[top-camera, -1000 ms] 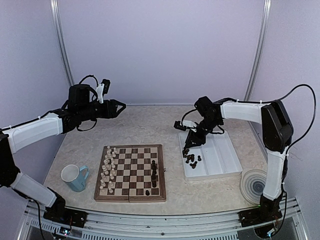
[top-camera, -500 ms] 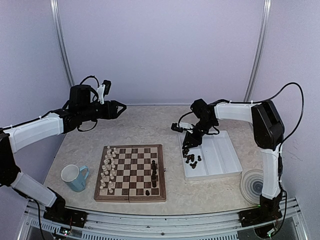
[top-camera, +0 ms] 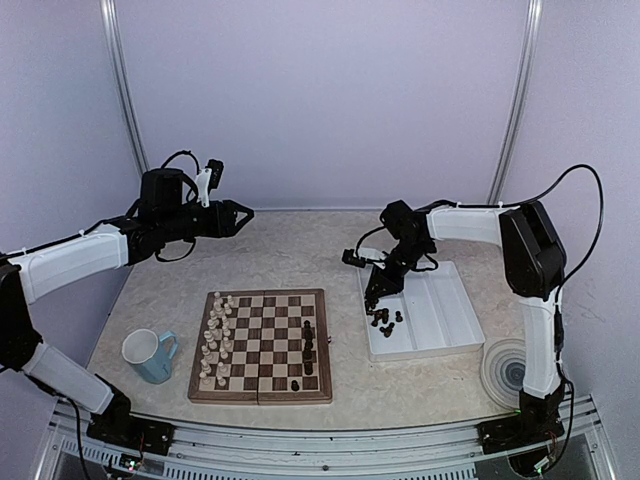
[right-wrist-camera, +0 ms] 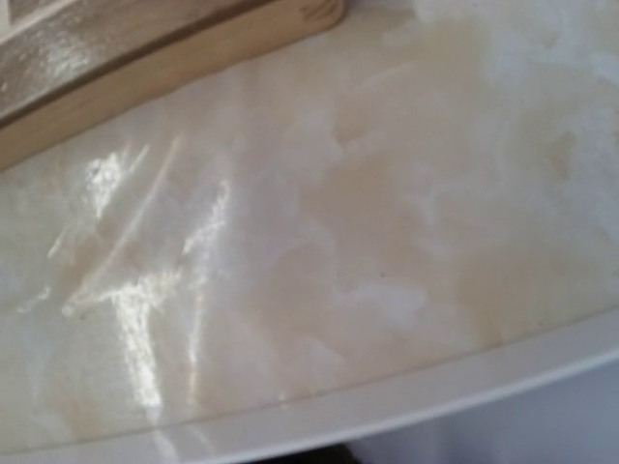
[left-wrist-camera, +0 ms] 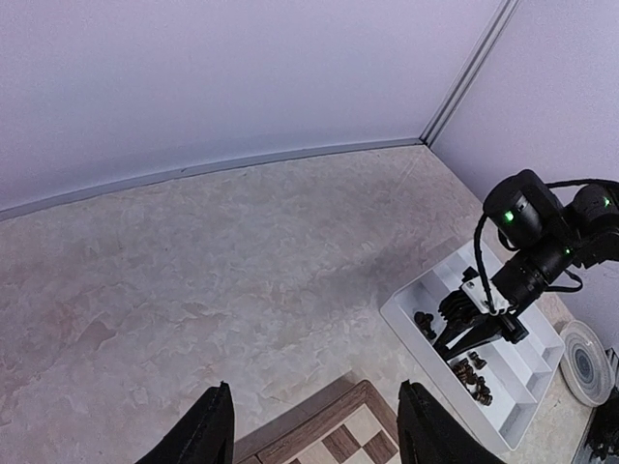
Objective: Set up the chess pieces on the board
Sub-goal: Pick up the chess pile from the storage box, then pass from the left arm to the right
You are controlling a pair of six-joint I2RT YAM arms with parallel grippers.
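Top external view: the left arm (top-camera: 70,260) is held raised and stretched across the far left of the table (top-camera: 300,260), its forearm near level, and the left gripper (top-camera: 245,212) is carried high above the surface, well apart from the board (top-camera: 262,398). In the left wrist view its two fingers (left-wrist-camera: 208,430) are seen spread with nothing between them – released and empty. The right arm (top-camera: 470,222) is folded from its tall shoulder toward the middle, the wrist is bent steeply down, and the right gripper (top-camera: 372,297) is lowered over the left compartment of the white tray (top-camera: 455,300), just above a cluster of dark chess pieces (top-camera: 385,320). Whether its jaws are clenched on a piece cannot be told; the right wrist view is blurred and only table, a wooden board corner and a white rim are shown. A few more dark pieces are stood along the right side of the board, while cream-white pieces (top-camera: 215,340) are ranked along its left side. A blue mug (top-camera: 150,355) is set just left of the board.
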